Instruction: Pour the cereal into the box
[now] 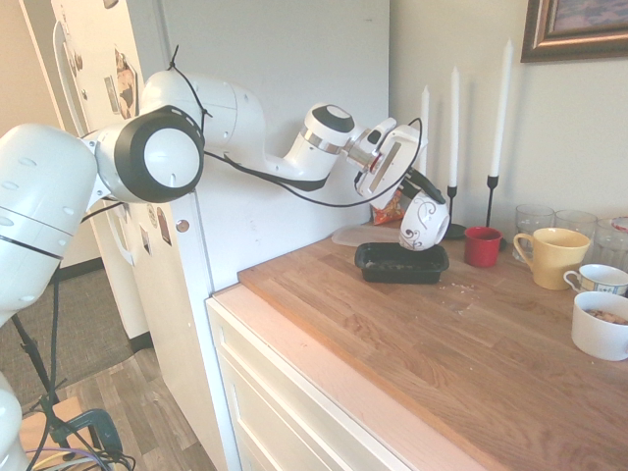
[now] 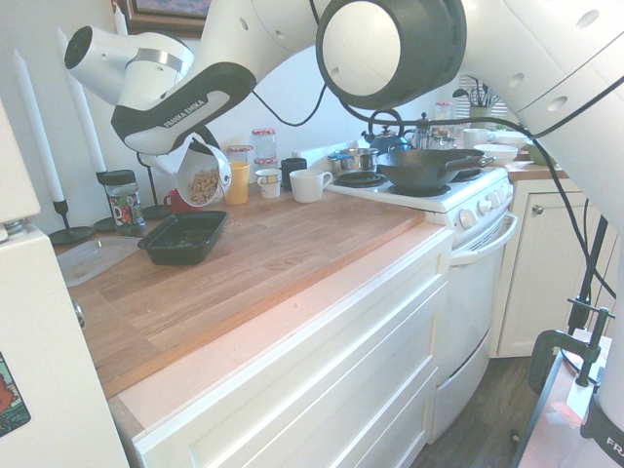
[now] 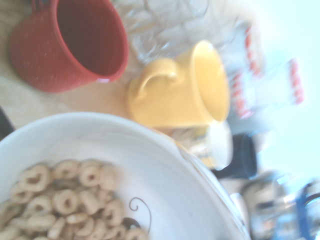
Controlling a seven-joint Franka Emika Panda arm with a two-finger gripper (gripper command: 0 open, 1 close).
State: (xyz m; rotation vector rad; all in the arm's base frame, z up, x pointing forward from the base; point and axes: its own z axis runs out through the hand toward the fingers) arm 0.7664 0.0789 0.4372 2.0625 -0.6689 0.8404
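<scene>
My gripper is shut on the rim of a white swirl-patterned bowl, which it holds tilted steeply on its side. The cereal, a heap of small tan rings, lies in the low side of the bowl and shows close up in the wrist view as cereal. Just below the bowl's lower rim, the box, a shallow black tray, rests on the wooden counter. In the second exterior view the box sits under and in front of the gripper.
A red cup, a yellow mug and white cups stand to the right of the box. Tall white candles line the wall behind. A clear container lies beside the box. A stove with a wok stands further along.
</scene>
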